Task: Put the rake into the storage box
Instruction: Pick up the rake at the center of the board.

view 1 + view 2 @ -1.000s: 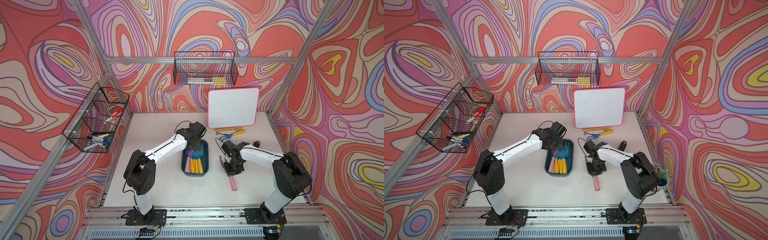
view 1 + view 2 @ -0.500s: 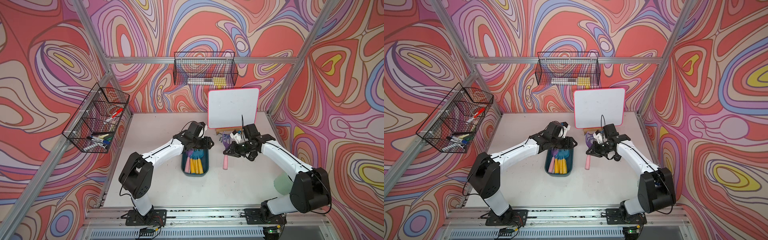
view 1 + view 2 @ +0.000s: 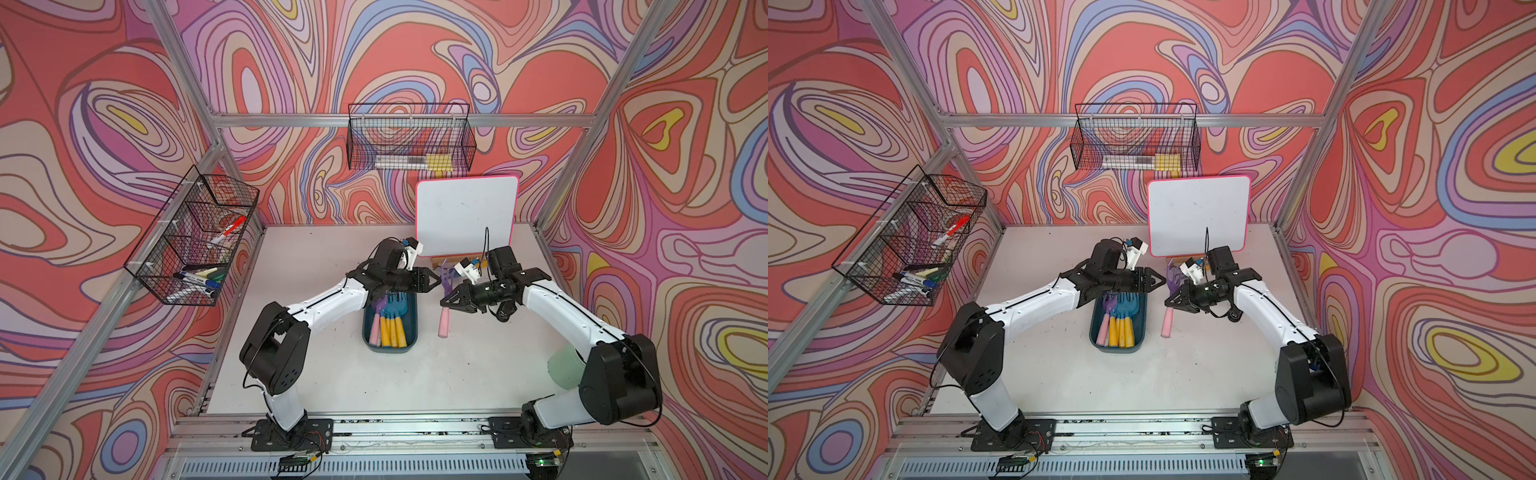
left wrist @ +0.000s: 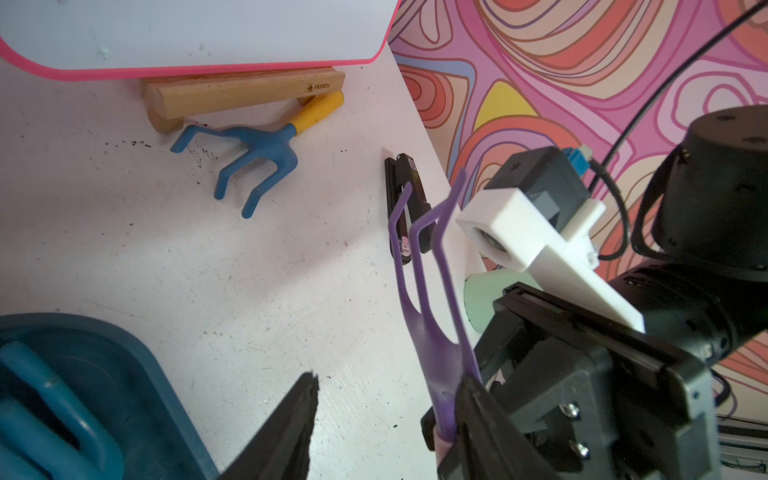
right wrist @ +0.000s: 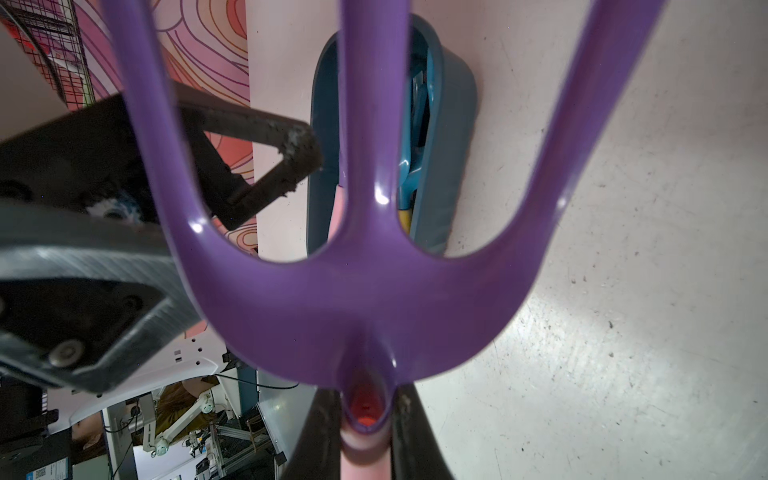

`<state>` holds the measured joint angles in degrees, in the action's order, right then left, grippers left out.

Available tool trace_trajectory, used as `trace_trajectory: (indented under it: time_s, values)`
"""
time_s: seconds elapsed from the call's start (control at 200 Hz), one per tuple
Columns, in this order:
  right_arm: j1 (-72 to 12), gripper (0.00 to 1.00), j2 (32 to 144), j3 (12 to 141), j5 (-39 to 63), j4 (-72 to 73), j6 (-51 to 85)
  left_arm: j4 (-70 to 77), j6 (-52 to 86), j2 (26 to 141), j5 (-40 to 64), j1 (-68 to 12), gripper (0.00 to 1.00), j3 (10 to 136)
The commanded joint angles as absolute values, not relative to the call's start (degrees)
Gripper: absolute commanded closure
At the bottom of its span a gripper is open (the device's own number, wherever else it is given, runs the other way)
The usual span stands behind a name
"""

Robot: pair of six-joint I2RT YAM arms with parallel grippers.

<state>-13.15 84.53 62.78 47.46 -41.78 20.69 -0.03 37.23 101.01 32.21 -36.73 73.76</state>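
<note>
The rake [image 3: 444,320] has a purple three-pronged head and a pink handle. My right gripper [image 3: 451,300] is shut on it where head meets handle, to the right of the storage box; the right wrist view shows the rake [image 5: 374,291] close up, clamped between the dark fingers [image 5: 415,440]. The storage box [image 3: 410,332] is a dark teal tray holding several toy tools. My left gripper [image 3: 433,281] hovers over the box's far end, open, its tips toward the rake head. In the left wrist view the rake [image 4: 436,353] stands just beside one finger [image 4: 478,415].
A white board [image 3: 465,216] on a wooden stand is at the back, with a blue rake with a yellow handle [image 4: 257,149] and a black clip [image 4: 405,195] near it. Wire baskets [image 3: 195,245] [image 3: 409,143] hang on the walls. A green cup [image 3: 563,368] stands by the right arm.
My right gripper has lifted the rake off the table and carried it back and up. My left gripper has come up from the box, turned toward the rake and opened wider.
</note>
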Motion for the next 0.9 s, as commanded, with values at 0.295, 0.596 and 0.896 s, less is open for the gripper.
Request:
trace_trajectory:
  time_s: [0.295, 0.596, 0.896]
  values:
    - [-13.5, 1.00, 85.7, 63.0, 48.9, -41.7, 19.6, -0.9, 35.6, 99.9, 33.2, -36.9, 0.44, 76.2]
    - [-13.4, 1.00, 86.2, 62.7, 48.2, -41.8, 19.6, -3.4, 34.2, 95.6, 31.9, -35.9, 0.44, 73.0]
    - [-13.5, 1.00, 86.0, 62.5, 48.0, -41.7, 19.6, 2.1, 38.1, 100.3, 34.4, -36.5, 0.43, 74.9]
